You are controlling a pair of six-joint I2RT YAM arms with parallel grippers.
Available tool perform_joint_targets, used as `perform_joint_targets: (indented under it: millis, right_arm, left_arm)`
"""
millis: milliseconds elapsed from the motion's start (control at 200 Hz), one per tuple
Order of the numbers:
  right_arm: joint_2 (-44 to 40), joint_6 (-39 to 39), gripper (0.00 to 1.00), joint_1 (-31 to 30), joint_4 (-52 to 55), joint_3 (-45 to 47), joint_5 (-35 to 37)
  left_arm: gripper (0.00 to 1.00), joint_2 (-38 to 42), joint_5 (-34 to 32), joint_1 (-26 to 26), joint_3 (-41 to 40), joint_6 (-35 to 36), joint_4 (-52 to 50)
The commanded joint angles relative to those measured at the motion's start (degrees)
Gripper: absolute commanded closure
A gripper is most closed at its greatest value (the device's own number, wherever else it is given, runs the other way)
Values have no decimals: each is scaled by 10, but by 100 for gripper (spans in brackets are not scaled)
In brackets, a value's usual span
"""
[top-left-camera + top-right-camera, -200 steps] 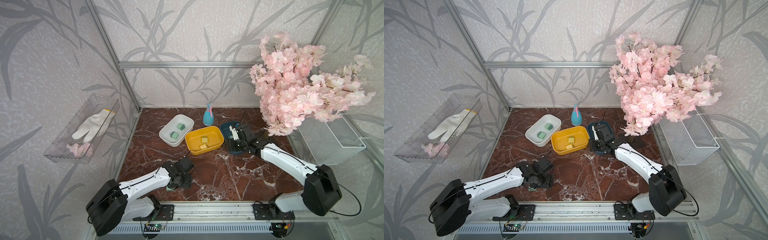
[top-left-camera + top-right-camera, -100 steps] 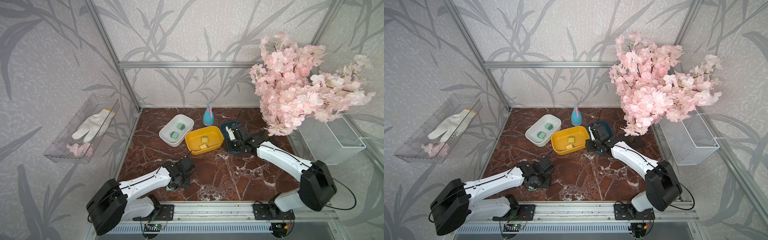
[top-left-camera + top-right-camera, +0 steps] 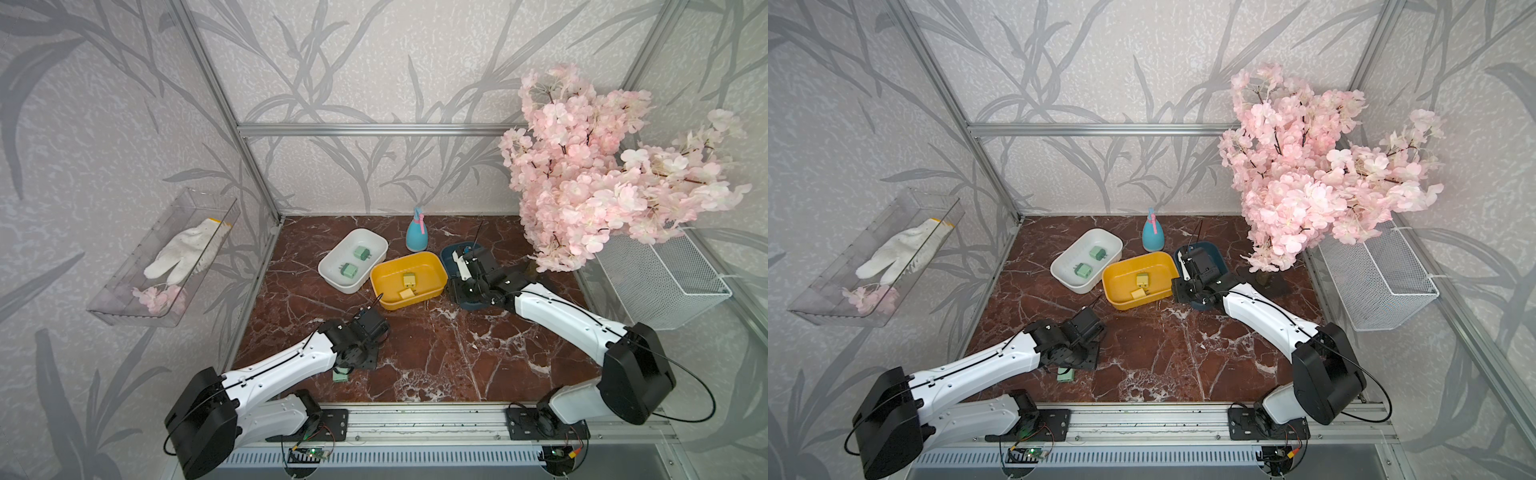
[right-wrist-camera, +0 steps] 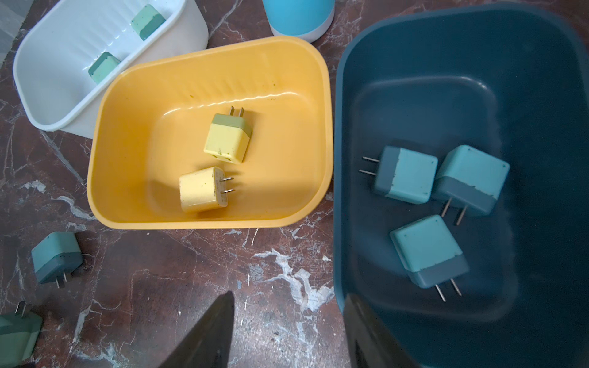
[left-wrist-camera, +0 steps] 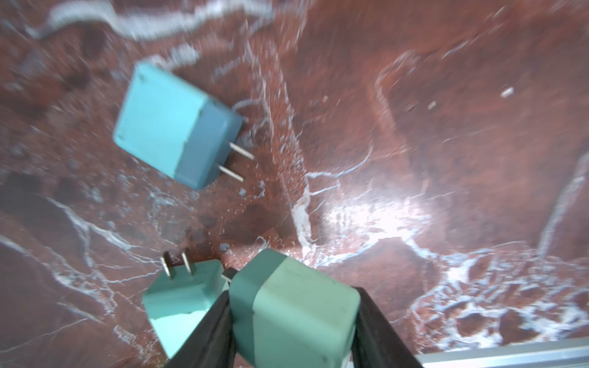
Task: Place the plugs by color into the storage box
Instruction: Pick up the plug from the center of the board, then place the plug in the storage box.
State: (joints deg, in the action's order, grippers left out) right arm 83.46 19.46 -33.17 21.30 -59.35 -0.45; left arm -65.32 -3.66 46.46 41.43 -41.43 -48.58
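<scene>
Top view, red marble tabletop [image 3: 436, 353], green plug [image 3: 340, 376], leaf-patterned walls [image 3: 374, 62]

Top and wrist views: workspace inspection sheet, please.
Surface: red marble tabletop, no spills.
Job's things: green plugs in white box; yellow plugs in yellow box; three teal plugs in blue box; loose teal plug and loose green plug on tabletop.
Clutter: spray bottle behind boxes.
Grippers: left gripper shut on held green plug; right gripper open, empty.
Cables: black cable loops at right arm base.
Surroundings: blossom tree, wire basket, wall tray holding glove.
</scene>
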Motion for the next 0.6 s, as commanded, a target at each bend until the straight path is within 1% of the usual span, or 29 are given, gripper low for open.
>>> perform_joint_targets:
  millis: [0,100,200,250,295,350,405,495,595]
  right_arm:
    - [-27,-8,40,-4,3,-1,14]
    - [-26,-13,40,-4,3,-8,11]
    - [-24,-15,40,-4,-1,-9,8]
    - [-24,-17,40,-4,-7,-4,11]
    - [-22,-19,40,-4,-9,0,17]
    - [-17,-21,40,-4,-7,0,22]
    - [-12,-23,40,-4,-1,-1,24]
    - [-9,-24,40,-4,-1,2,20]
    - [-7,-23,40,-4,-6,5,16]
  left_arm:
    - [52,12,-40,2,56,25,-34]
    - [51,-11,-35,-12,108,54,-42]
    - [50,-57,-54,-39,163,103,-48]
    - [50,-82,-56,-72,191,132,-45]
    - [50,-107,-69,-103,218,135,-46]
    - [50,-133,-65,-143,248,163,-33]
    - [50,-158,-65,-172,277,183,-21]
    - [50,-203,-44,-215,321,207,4]
    - [51,-261,-47,-255,381,224,11]
